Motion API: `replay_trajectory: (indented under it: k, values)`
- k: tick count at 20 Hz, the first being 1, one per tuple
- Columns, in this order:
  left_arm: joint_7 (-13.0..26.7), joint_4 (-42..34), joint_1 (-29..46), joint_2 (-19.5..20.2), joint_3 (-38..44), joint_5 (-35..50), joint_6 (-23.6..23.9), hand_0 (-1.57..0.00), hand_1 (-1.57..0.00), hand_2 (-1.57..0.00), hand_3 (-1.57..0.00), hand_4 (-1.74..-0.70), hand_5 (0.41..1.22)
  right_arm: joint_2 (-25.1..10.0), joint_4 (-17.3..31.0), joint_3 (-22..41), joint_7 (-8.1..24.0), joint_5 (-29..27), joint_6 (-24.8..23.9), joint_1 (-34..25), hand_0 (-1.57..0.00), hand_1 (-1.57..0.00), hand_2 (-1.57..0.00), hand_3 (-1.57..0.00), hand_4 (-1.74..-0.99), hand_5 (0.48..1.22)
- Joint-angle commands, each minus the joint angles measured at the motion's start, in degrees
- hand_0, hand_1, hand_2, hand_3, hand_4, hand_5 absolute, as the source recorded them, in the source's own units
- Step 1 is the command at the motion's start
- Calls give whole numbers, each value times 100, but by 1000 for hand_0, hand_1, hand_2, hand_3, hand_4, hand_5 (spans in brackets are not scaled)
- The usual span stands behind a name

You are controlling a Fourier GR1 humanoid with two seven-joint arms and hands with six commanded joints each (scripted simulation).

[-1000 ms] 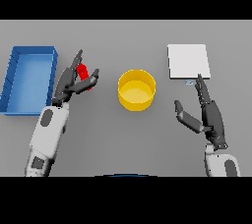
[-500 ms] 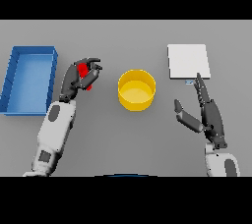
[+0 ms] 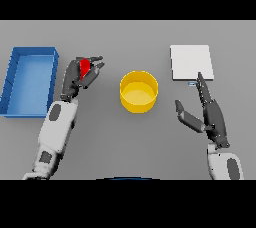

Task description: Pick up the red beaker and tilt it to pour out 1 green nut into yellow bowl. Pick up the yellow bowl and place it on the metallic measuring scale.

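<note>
the grey table (image 3: 125,147) carries, from largest to smallest, a blue tray (image 3: 30,81) at the far left, a flat metallic measuring scale (image 3: 191,62) at the upper right, and the yellow bowl (image 3: 139,91) near the middle. the red beaker (image 3: 85,66) is found between the tray and the bowl, enclosed by the left hand (image 3: 82,74), whose fingers and thumb are curled round it so that only a small red patch is seen. whether the beaker is lifted off the table cannot be told, and its long axis is hidden by the fingers. the bowl lies to the right of the beaker, near but clearly apart, so a pour is judged to require the beaker to be carried rightward over the rim and tipped toward the bowl. no green nut is made out. the right hand (image 3: 210,114) is held with fingers straight and apart, just below the scale and right of the bowl, and is the nearer hand for the bowl's transfer.
</note>
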Motion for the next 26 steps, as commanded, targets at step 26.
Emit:
replay_trajectory:
  k: [26]
  values:
    - [1398,-166,-2040,1789,-3927,-3385,-1032,-1570,-1570,-1570,-1570,-1740,1193,-8,-235,87,35,161,-36,186,1,1,1,1,-1264,717]
